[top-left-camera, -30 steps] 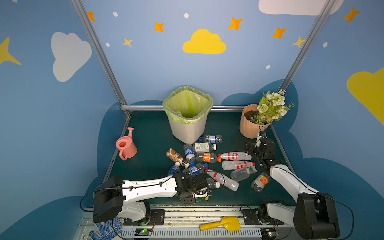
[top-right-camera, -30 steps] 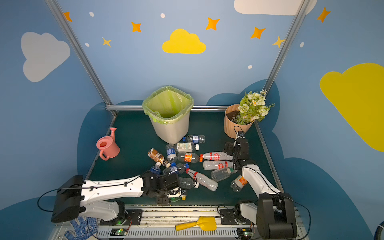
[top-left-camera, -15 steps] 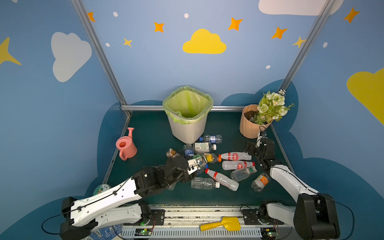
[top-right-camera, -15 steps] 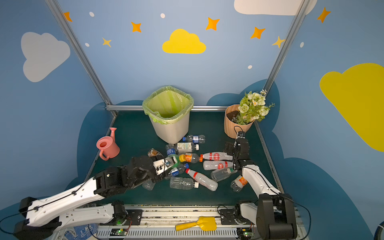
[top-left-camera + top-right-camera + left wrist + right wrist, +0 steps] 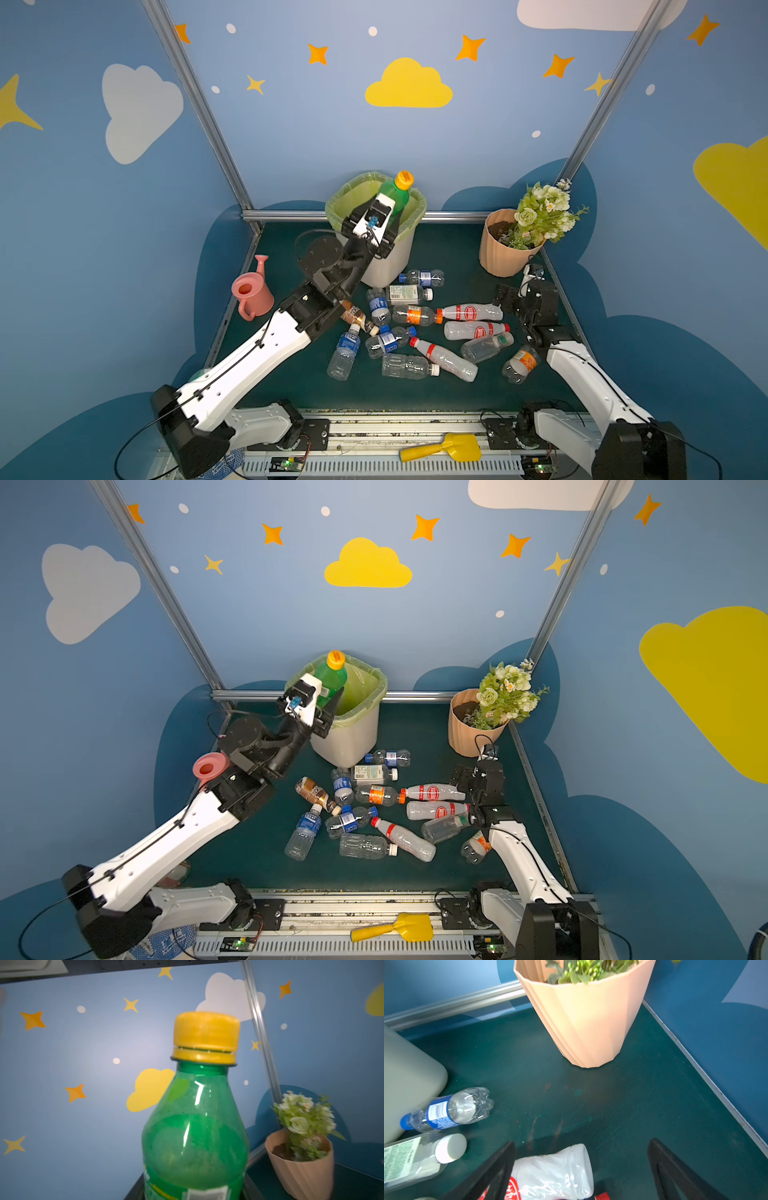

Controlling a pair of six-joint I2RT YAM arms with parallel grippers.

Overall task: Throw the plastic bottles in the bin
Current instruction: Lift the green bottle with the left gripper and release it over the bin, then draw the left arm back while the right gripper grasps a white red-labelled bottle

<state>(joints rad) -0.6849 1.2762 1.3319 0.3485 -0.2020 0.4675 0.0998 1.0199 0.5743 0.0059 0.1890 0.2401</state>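
Bin (image 5: 390,266) at middle of table's (image 5: 291,374) back edge, yellow-green liner (image 5: 417,208) over rim. Poised above its mouth, cap up: green bottle (image 5: 392,195), clamped low on the body by left gripper (image 5: 380,214). Advisable to let go only with base inside near rim, then lift clear of liner. Right gripper (image 5: 503,299) spread wide astride a white red-labelled bottle (image 5: 471,311) near right edge, not gripping. Green bottle translucent, seemingly empty, label low, yellow cap (image 5: 205,1036) on.
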